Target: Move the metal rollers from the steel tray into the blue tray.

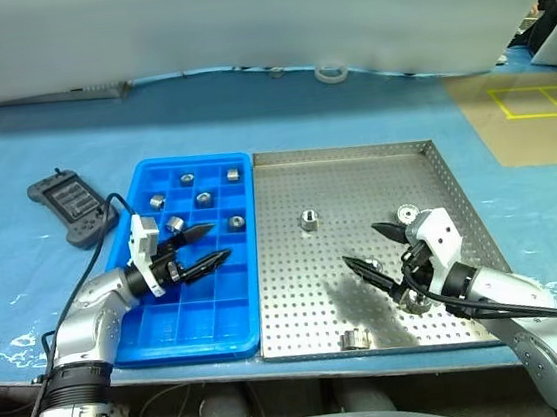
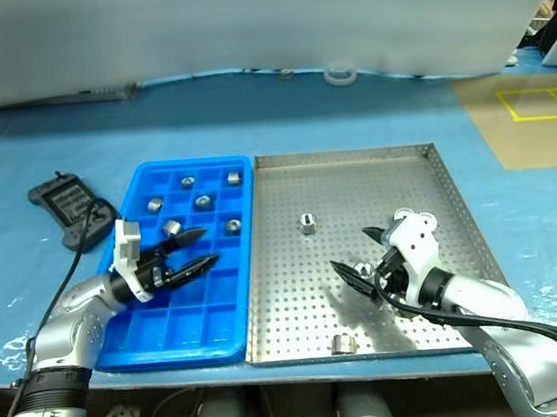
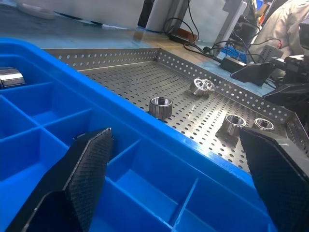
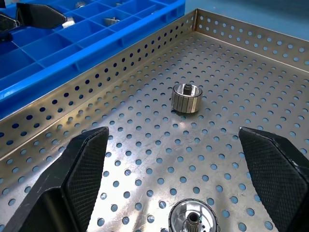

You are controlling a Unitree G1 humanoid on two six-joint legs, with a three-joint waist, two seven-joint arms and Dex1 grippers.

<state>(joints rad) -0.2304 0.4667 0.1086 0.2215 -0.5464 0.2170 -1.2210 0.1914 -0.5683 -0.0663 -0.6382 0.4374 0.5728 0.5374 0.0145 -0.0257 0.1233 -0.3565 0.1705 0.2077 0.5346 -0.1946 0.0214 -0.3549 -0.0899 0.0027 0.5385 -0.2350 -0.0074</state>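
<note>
The steel tray (image 1: 355, 175) lies next to the blue tray (image 1: 186, 325), on its right. Several metal rollers (image 1: 309, 219) are scattered on the perforated floor, and several more (image 1: 203, 199) sit in the blue tray's far compartments. My left gripper (image 1: 217, 243) hovers open and empty over the middle of the blue tray, pointing toward the steel tray. My right gripper (image 1: 363, 244) stands open low over the steel tray's near half. In the right wrist view one roller (image 4: 193, 220) lies between its fingers (image 4: 82, 164), untouched, and another roller (image 4: 187, 96) stands further ahead.
A dark grey handheld controller (image 1: 69, 204) lies left of the blue tray. A roll of tape (image 1: 331, 72) rests at the table's far edge. Both trays sit close to the table's front edge on a blue cover.
</note>
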